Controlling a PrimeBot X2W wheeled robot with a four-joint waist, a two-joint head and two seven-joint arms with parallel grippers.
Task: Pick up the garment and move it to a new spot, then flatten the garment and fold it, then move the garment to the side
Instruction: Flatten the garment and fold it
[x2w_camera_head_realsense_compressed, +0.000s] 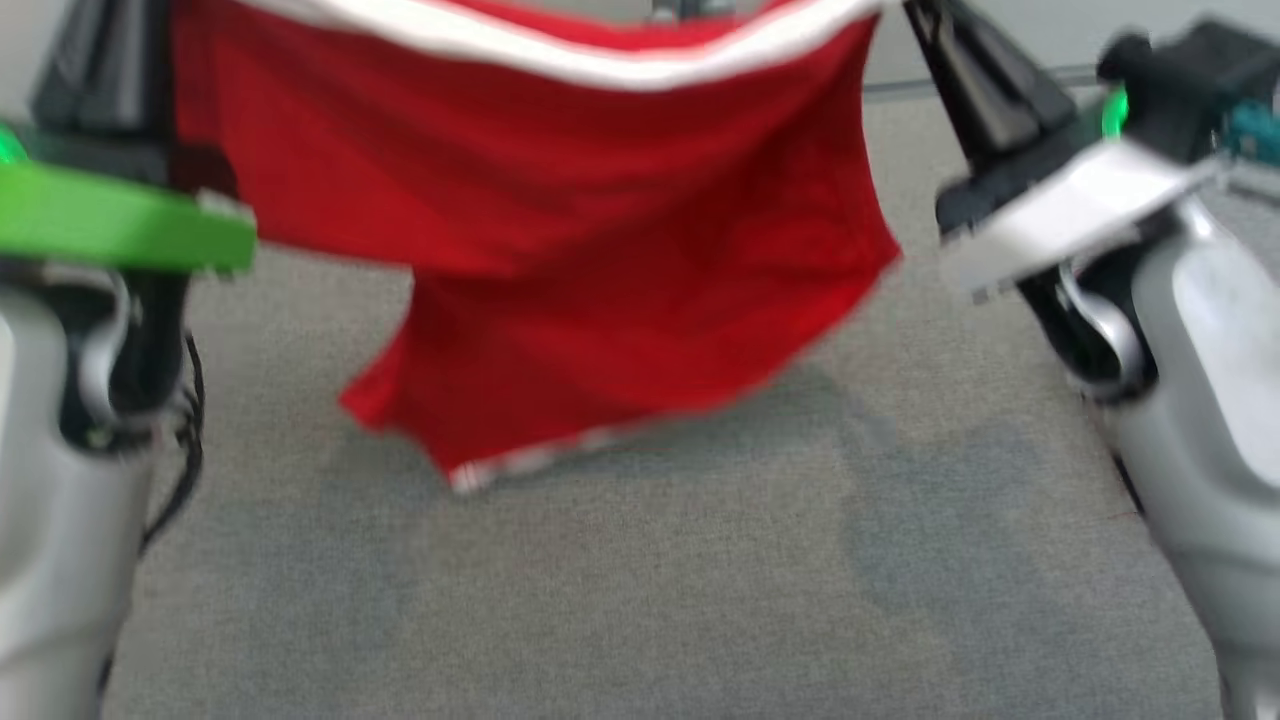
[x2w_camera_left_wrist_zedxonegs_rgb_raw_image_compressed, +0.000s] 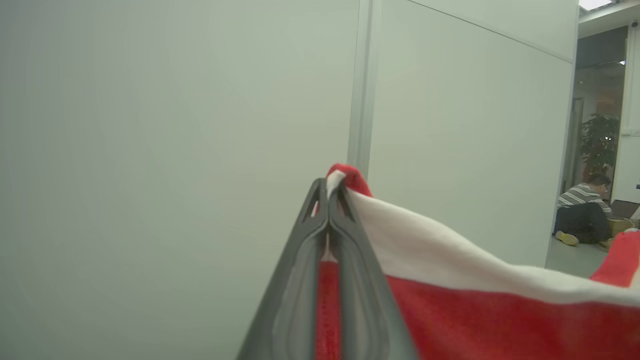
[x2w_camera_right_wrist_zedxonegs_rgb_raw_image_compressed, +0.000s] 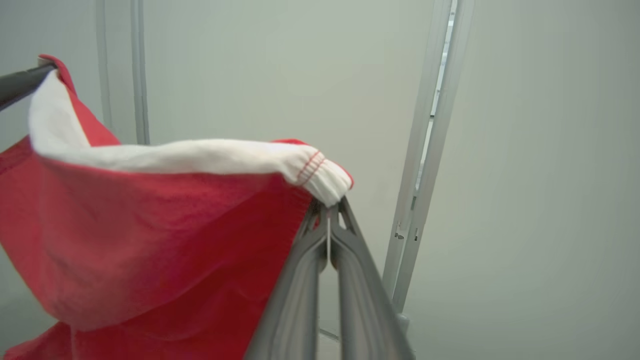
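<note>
Jaws on both arms are pressed tight, each pinching one top corner of the garment (x2w_camera_head_realsense_compressed: 560, 250). The left fingers (x2w_camera_left_wrist_zedxonegs_rgb_raw_image_compressed: 300, 280) nip the white band (x2w_camera_left_wrist_zedxonegs_rgb_raw_image_compressed: 450, 250) at its left end, and the right fingers (x2w_camera_right_wrist_zedxonegs_rgb_raw_image_compressed: 360, 295) nip it at its stitched right end.

The garment is held up in the air between them. Its long axis runs left to right along the band, which sags a little in the middle. From that line the red cloth hangs down and toward the near side, over the grey surface (x2w_camera_head_realsense_compressed: 700, 600). The lowest corner is left of centre and seems to hang clear of the surface, though blur leaves that unsure.

Neither arm is nearer, since each holds an end. Laying the cloth flat would likely mean both lowering together, with the hem meeting the surface first.

Count: one garment, two gripped corners, one grey surface. One person (x2w_camera_left_wrist_zedxonegs_rgb_raw_image_compressed: 582, 212) sits far off beyond the partition wall (x2w_camera_left_wrist_zedxonegs_rgb_raw_image_compressed: 175, 125).
</note>
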